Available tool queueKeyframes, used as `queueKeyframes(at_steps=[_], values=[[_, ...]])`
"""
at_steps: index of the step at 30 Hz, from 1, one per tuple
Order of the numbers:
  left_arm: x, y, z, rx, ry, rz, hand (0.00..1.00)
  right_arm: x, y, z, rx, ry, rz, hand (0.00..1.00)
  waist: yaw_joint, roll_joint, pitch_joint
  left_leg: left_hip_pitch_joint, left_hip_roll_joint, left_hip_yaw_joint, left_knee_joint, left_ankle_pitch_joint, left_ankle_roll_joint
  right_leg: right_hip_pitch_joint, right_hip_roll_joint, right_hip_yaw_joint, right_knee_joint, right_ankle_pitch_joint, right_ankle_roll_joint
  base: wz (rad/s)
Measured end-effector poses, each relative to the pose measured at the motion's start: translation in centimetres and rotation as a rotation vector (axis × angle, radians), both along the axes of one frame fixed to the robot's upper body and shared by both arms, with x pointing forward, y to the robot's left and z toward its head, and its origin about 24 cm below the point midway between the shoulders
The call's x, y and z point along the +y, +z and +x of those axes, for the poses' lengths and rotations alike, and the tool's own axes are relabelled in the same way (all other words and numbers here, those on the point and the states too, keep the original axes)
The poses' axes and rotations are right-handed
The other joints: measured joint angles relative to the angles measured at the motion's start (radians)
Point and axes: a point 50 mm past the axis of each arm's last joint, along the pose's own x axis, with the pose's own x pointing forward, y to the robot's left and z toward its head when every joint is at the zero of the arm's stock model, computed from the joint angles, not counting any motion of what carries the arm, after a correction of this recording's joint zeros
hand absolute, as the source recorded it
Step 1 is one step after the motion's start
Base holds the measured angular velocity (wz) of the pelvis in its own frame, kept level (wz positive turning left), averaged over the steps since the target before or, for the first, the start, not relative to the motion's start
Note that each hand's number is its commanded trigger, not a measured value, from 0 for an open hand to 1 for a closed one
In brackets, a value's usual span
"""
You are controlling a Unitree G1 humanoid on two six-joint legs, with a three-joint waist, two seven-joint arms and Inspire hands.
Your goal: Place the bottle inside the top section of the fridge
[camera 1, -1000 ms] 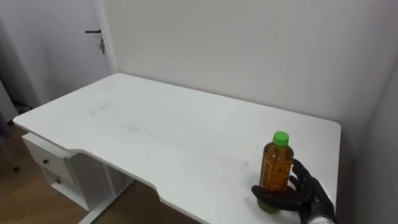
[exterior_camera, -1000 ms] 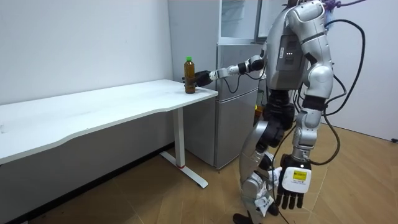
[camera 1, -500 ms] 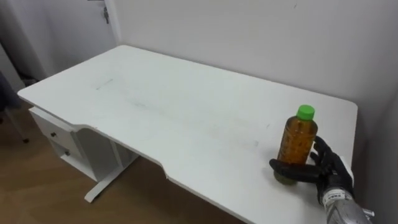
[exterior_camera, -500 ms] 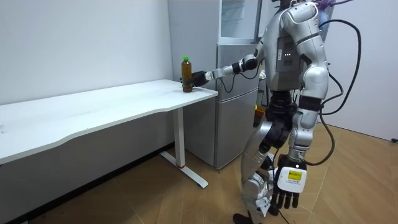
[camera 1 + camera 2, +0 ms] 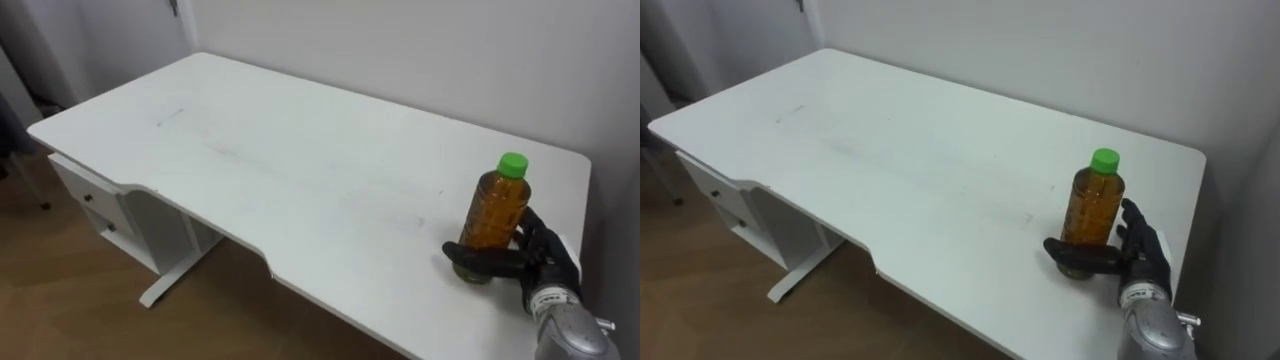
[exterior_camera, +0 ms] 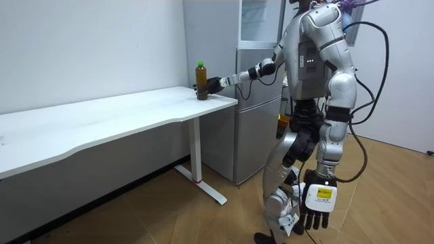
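Standing upright near the desk's (image 5: 300, 170) right end, the bottle (image 5: 497, 212) rests on it, and you have the right hand (image 5: 543, 260) curled round its base. Your left hand (image 6: 316, 205) hangs well clear of the desk, fingers loosely straight.

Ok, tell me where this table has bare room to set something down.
Nearly the whole table is bare: from its left end above the drawer unit across to the bottle, back edge to front edge. Only the right end is crowded, where the right robot hand wraps the bottle's base.
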Motion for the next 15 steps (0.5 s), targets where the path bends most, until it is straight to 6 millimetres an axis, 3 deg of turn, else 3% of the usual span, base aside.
queueKeyframes(at_steps=[1, 2, 4, 15], values=[[0.09, 0.02, -0.02, 0.001, 0.000, 0.002, 0.00, -0.01, -0.01, 0.00, 0.000, 0.001, 0.000, 0.08, 0.000, -0.002, -0.0001, -0.002, 0.000, 0.000, 0.001, 0.000, 0.000, -0.001, 0.000, 0.000, 0.001, 0.000, 0.000, 0.00], [0.09, 0.03, -0.01, 0.000, 0.000, 0.002, 0.00, -0.01, 0.00, 0.00, 0.000, 0.001, 0.000, 0.61, 0.000, -0.002, -0.0002, -0.004, 0.000, 0.000, 0.003, 0.000, 0.000, -0.003, 0.000, 0.000, 0.002, 0.000, 0.000, 0.00], [0.07, 0.03, 0.03, -0.003, -0.009, 0.002, 0.00, -0.04, 0.15, 0.08, -0.003, 0.002, -0.002, 1.00, 0.000, -0.001, -0.0003, -0.013, 0.000, 0.000, 0.011, -0.001, 0.001, -0.013, 0.000, 0.001, 0.011, 0.000, 0.000, 0.00], [0.04, -0.04, -0.46, 0.017, -0.013, 0.002, 0.00, -0.31, 0.16, 0.23, 0.013, 0.030, -0.024, 1.00, 0.025, 0.004, 0.0018, -0.011, 0.007, 0.003, 0.016, -0.001, 0.000, -0.014, 0.001, 0.008, 0.013, 0.004, -0.006, -0.02]])
